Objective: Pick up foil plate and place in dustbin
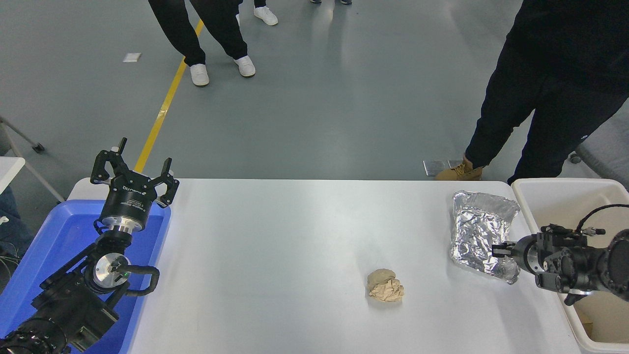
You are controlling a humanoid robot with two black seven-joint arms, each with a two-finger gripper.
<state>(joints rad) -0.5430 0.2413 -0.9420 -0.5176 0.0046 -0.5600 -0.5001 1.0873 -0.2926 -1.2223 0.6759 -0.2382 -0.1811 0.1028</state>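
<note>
Grey workshop flooring surrounds a white counter [295,236]; a person's dark trousers and tan boot stand beyond its far right corner. The foil plate [480,235] sits near the counter's right edge, tilted up on its near end, apparently because the right claw [500,249] is pinching its near right rim. That grip at the rim suits a thin, crumpled tray, which is likely to flex when carried. The dustbin [523,196] stands just beside the right edge, so a short sideways carry should suffice. A crumpled paper ball [385,285] lies apart, toward the near edge. The left claw [132,169], fingers spread and holding nothing, is parked above the blue tray [54,236] at the left edge.
</note>
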